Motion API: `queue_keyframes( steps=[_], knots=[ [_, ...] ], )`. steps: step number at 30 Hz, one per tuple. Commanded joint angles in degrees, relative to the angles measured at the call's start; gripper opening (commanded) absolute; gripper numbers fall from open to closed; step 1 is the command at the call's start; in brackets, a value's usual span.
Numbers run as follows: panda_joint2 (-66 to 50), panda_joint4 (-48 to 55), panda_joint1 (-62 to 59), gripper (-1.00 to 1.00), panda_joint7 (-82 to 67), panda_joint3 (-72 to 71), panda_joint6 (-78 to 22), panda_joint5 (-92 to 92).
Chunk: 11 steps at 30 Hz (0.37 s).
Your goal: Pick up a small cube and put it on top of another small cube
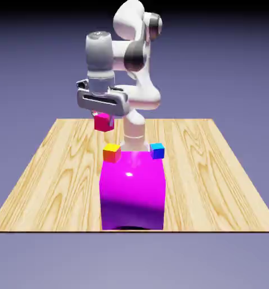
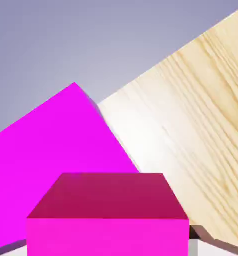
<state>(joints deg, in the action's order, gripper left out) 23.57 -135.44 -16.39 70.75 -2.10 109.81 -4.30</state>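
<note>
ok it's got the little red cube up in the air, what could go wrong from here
1. The gripper holds the small red cube by a narrow pinch; it could slip mid-carry.
2. The orange-and-yellow cube and blue cube offer tiny tops, so an off-centre release may topple it.
3. The big magenta block crowds both targets.

- The pale wooden table [image 1: 216,169] shows wavy grain under a smooth, slightly sheeny finish, brightest just beside the big block in the hand view.
- The big magenta block [image 1: 132,192], below the tool, looks glossy, with a white highlight on top.
- The tiny red cube with a magenta-pink face [image 1: 103,121], between the fingers, looks smooth and matt.
- The white robot arm [image 1: 138,84] looks like glossy plastic, its grey gripper [image 1: 104,115] satin.
</note>
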Motion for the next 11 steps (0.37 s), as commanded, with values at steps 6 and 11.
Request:
queue_keyframes(
  steps=[6, 11],
  knots=[
    [-2.0, -7.12, -1.39, -1.0, 3.26, -1.46, 5.61, -0.91],
    [-2.29, -7.86, -1.36, 1.0, 3.24, -1.5, 6.64, -0.96]
  ],
)
